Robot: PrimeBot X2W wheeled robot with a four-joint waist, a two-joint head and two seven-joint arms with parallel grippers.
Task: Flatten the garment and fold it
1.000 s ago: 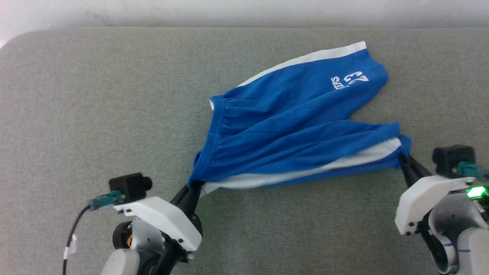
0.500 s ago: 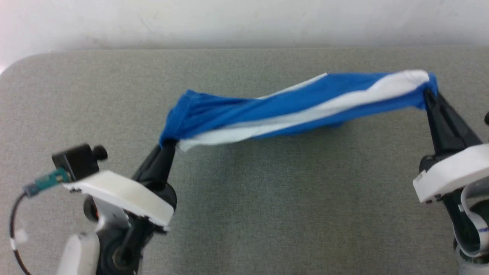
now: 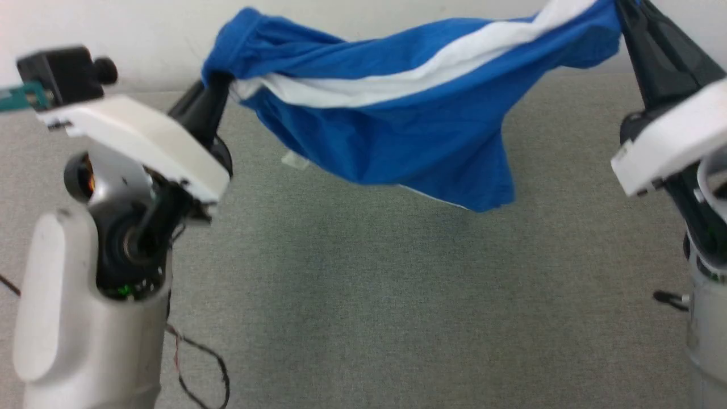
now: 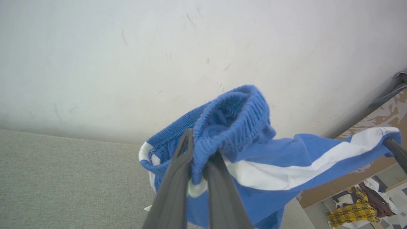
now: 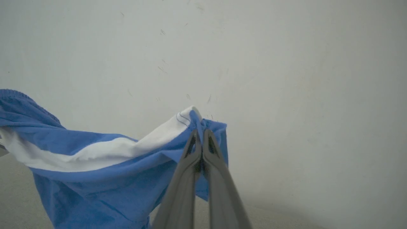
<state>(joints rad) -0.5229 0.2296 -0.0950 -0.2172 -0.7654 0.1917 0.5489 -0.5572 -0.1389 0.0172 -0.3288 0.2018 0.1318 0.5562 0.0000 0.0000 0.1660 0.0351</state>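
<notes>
The garment (image 3: 409, 130), bright blue shorts with a broad white stripe, hangs in the air above the grey table (image 3: 369, 295), stretched between both grippers. My left gripper (image 3: 218, 82) is shut on the gathered waistband (image 4: 229, 117) at the upper left. My right gripper (image 3: 622, 14) is shut on a leg hem (image 5: 198, 122) at the upper right. Loose blue cloth sags below the stripe in the middle. A small white tag (image 3: 295, 160) dangles under the left part. In the right wrist view the fingers (image 5: 210, 149) pinch the hem corner tightly.
A pale wall (image 3: 142, 23) runs behind the table. A thin black cable (image 3: 199, 363) trails beside my left arm. In the left wrist view a heap of mixed clothes (image 4: 359, 203) lies on the floor beyond the table's right end.
Both grippers have risen with the garment, lifting it off the table. It now hangs free and sags. The head view has also tilted upward.
</notes>
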